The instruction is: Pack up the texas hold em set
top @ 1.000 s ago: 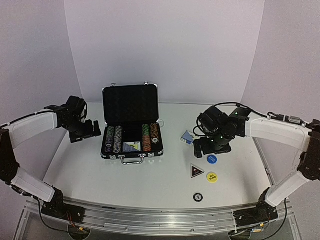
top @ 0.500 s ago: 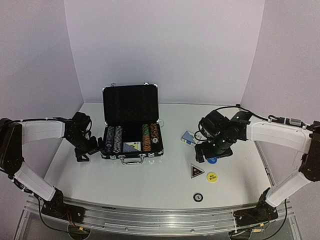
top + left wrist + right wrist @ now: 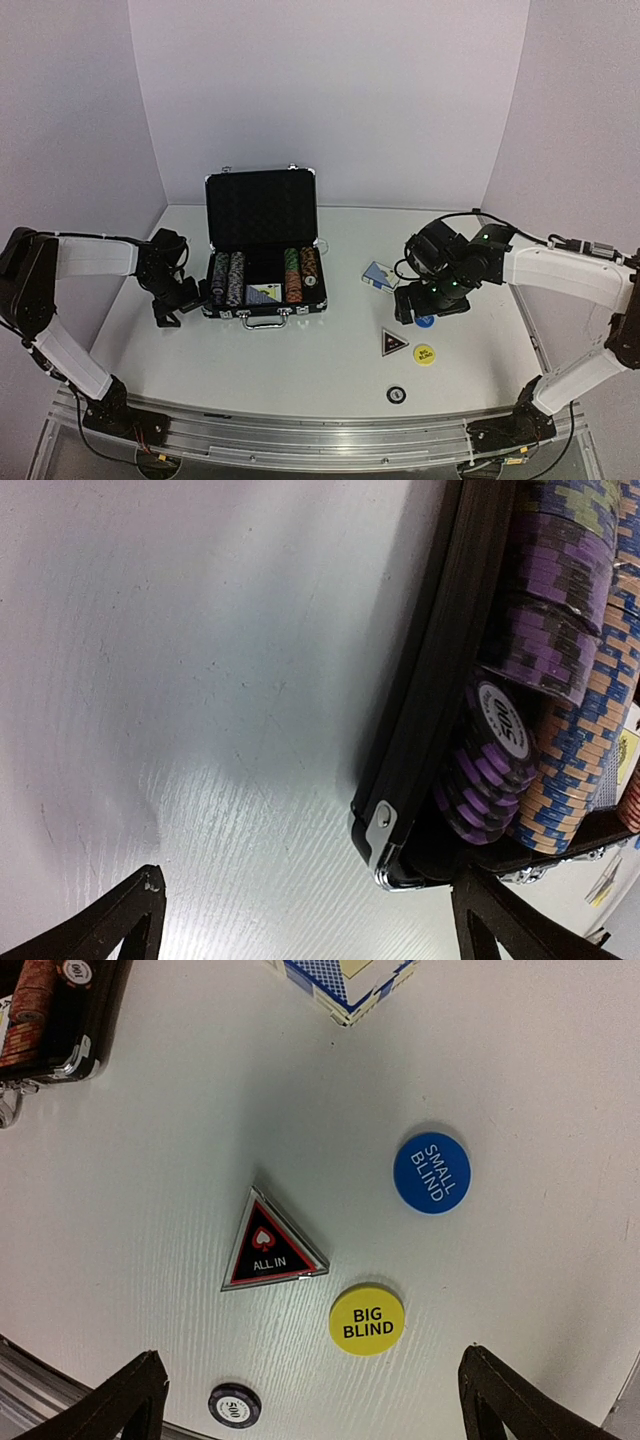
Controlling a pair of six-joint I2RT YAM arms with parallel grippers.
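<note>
The black silver-trimmed case [image 3: 262, 205] stands open at the table's middle left, its lid upright. Rows of striped chips [image 3: 228, 278] and a card deck lie inside. My left gripper [image 3: 180, 307] is open and empty, low beside the case's front left corner [image 3: 385, 840]. Purple chips [image 3: 500, 750] show there. My right gripper [image 3: 428, 308] is open and empty above the blue button [image 3: 432, 1173]. The yellow button [image 3: 367, 1320], black triangular marker [image 3: 268, 1245] and a loose chip [image 3: 235, 1405] lie on the table near it. A blue card deck [image 3: 345, 985] lies beyond.
In the top view the card deck [image 3: 376, 275] lies between the case and my right gripper. The marker [image 3: 393, 343], yellow button [image 3: 424, 354] and loose chip [image 3: 397, 394] sit toward the near right. White walls surround the table.
My left arm has dropped and swung in to the case's front left corner. My right gripper has shifted slightly right and nearer, over the blue button.
</note>
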